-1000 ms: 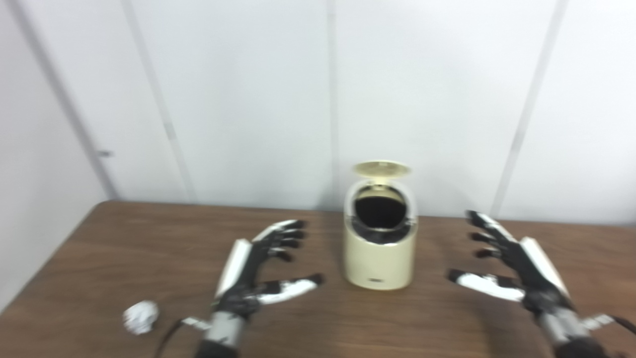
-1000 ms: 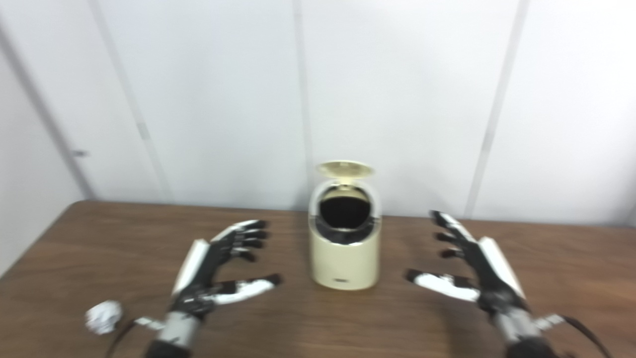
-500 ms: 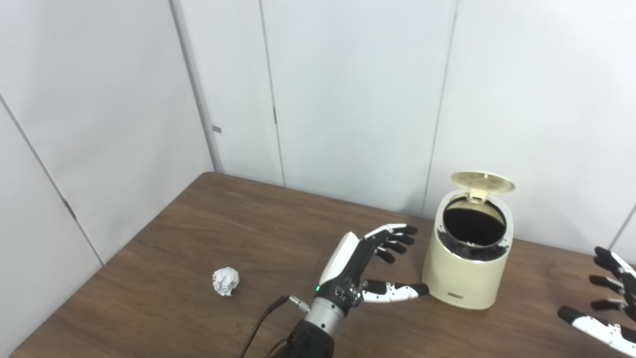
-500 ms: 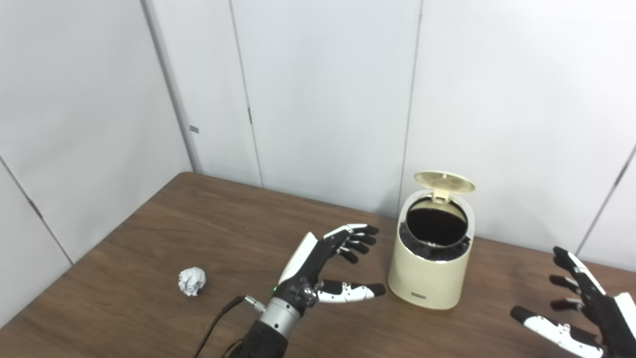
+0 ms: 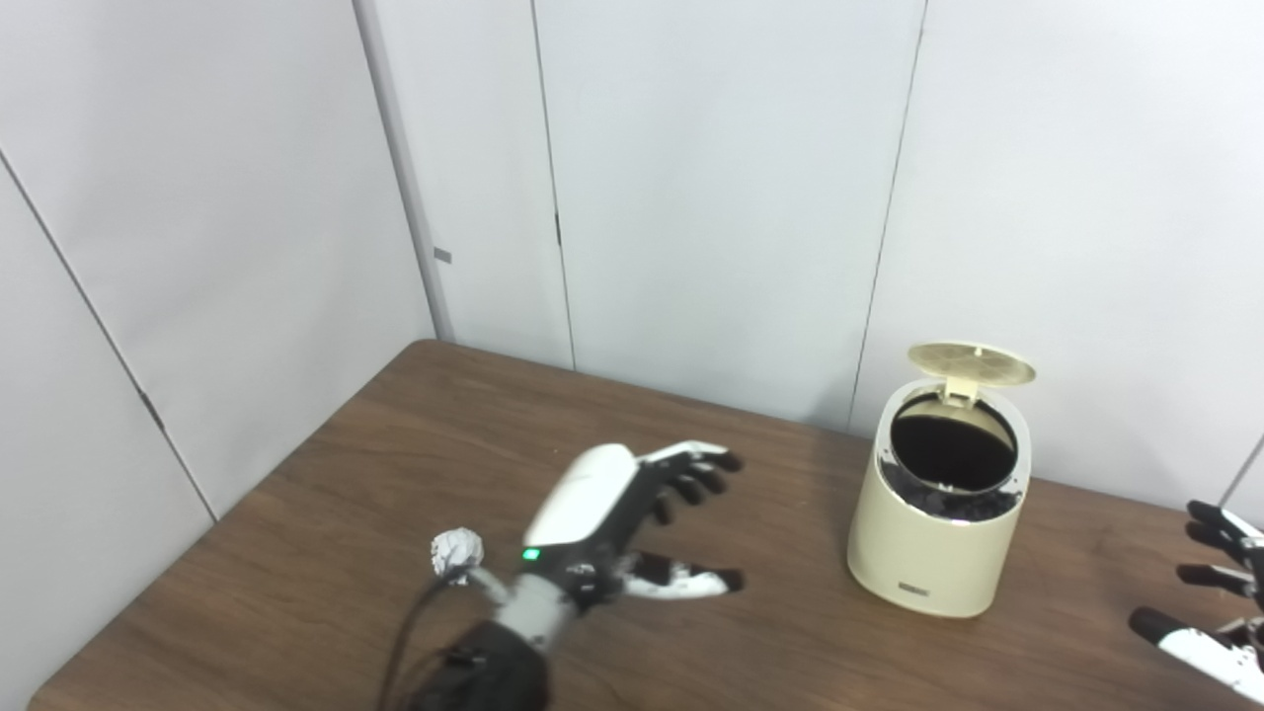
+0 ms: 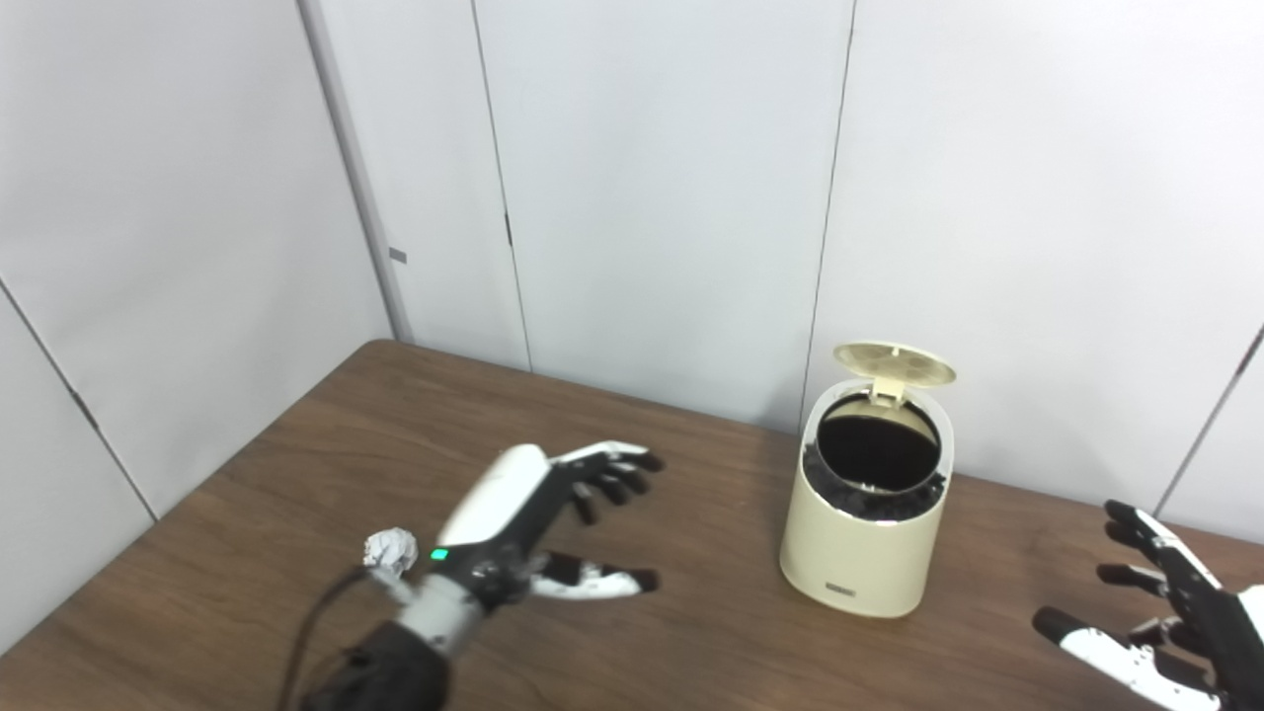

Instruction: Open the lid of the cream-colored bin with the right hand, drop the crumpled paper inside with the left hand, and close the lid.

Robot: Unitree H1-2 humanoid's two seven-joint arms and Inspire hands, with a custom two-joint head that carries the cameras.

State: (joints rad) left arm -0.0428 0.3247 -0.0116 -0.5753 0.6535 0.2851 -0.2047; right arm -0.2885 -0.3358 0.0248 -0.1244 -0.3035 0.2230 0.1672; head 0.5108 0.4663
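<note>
The cream-colored bin stands on the wooden table at the right, its round lid tipped up and open, showing a dark inside. The crumpled white paper ball lies on the table at the left. My left hand is open and empty, hovering just right of the paper and well left of the bin. My right hand is open and empty at the right edge, right of the bin; it is partly cut off in the left eye view.
White wall panels stand close behind the table's back edge. The table's left edge runs diagonally near the paper. A black cable trails from my left wrist.
My left hand has moved left toward the paper ball and sunk a little. The right hand has barely moved. The camera swung left since the oldest frames.
</note>
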